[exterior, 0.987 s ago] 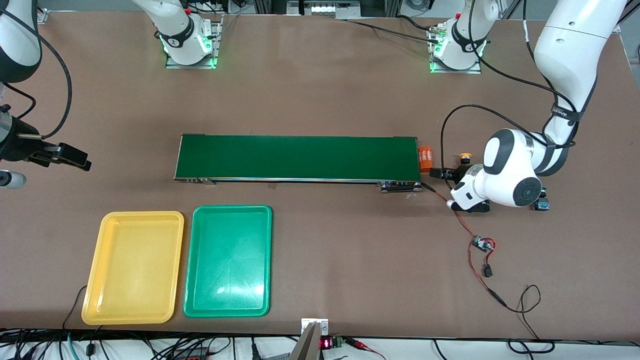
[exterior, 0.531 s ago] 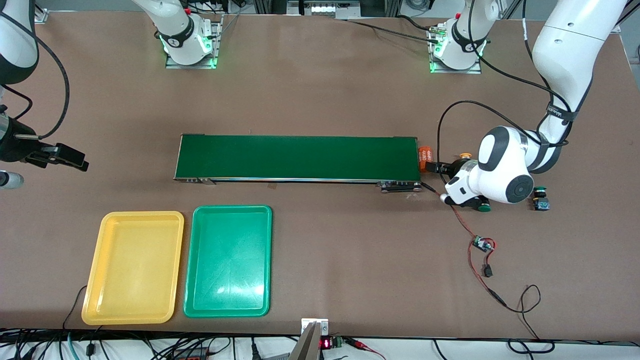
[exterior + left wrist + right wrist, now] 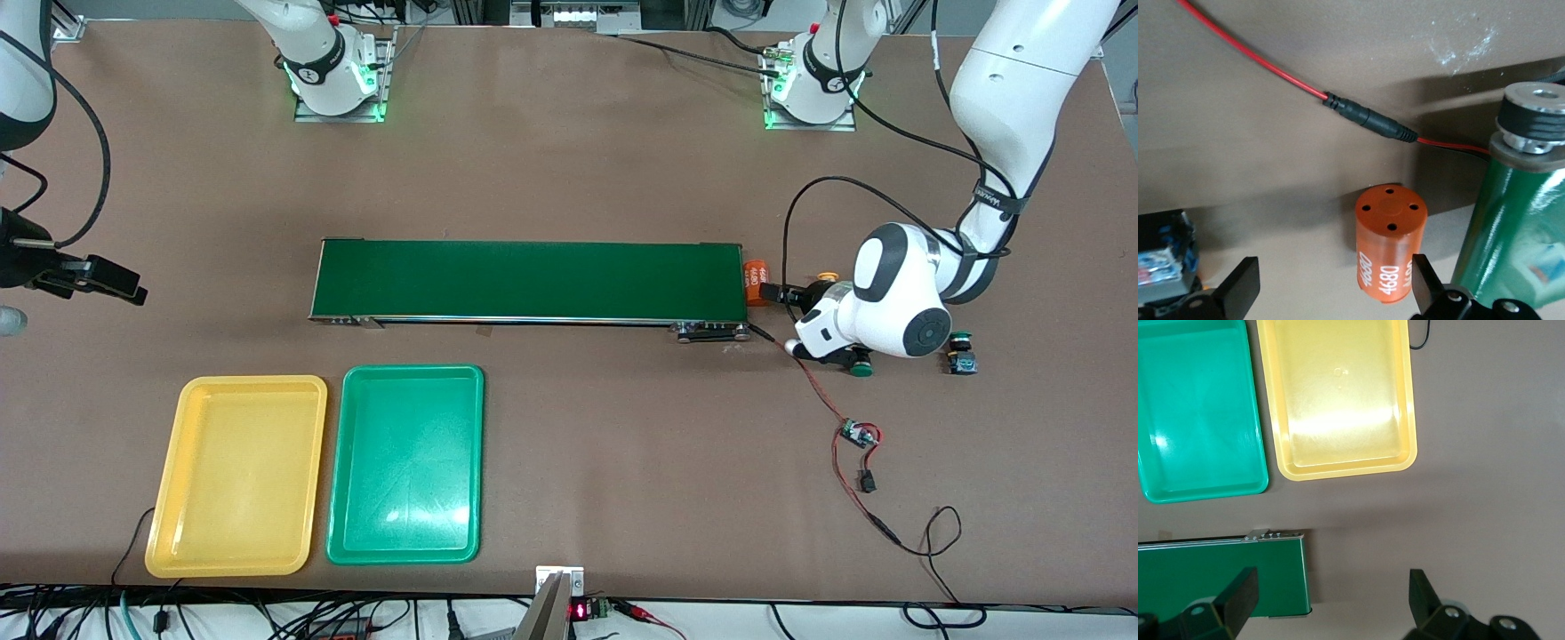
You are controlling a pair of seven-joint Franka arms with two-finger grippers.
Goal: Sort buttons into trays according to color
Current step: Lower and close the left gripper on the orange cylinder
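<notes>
Tabletop point(image 3: 569, 160) w/ belt point(image 3: 529, 280). Yellow tray point(image 3: 238, 476) beside green tray point(image 3: 406, 464), both away from right gripper point(image 3: 1328, 603), fingers point(image 3: 1238, 597) spread, arm waiting. Left gripper point(image 3: 1331, 293) fingers point(image 3: 1241, 287) spread, short of orange cylinder point(image 3: 1390, 243); buttons point(image 3: 958, 351) near it, green one point(image 3: 859, 366) just beside.

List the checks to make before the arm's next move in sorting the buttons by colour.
1. Left tool open: ok.
2. Left tool aimed at a button: not ok; it faces the orange printed cylinder at the dark-green conveyor belt's end.
3. Yellow plastic tray and green plastic tray side by side: ok.
4. Right tool open, waiting: ok.
5. All four buttons visible: cannot tell; three buttons show, the left arm may cover the other.
</notes>
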